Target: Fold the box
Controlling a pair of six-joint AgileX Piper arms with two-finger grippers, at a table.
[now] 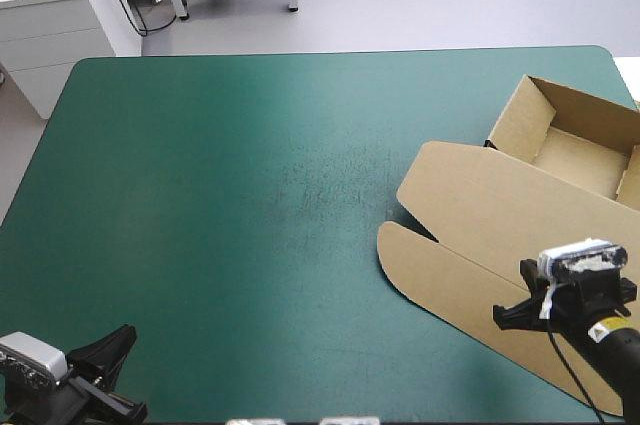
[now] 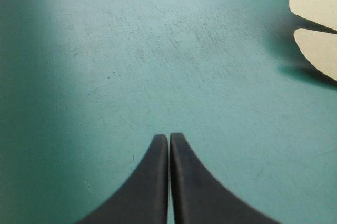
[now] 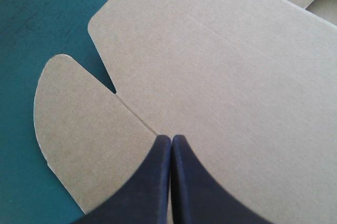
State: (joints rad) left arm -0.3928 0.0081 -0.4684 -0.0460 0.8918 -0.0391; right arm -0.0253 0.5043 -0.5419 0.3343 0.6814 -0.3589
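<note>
Both pairs of jaws are closed, tip against tip, gripping nothing; the left jaws hang over bare teal-green tabletop (image 1: 220,205) at its near left corner, well apart from the box (image 1: 500,210); the box lies at the right side, its tray (image 1: 575,160) open by the far right edge, its lid (image 3: 221,76) flat; the right jaws sit over the lid, beside its rounded flap (image 3: 79,139).
</note>
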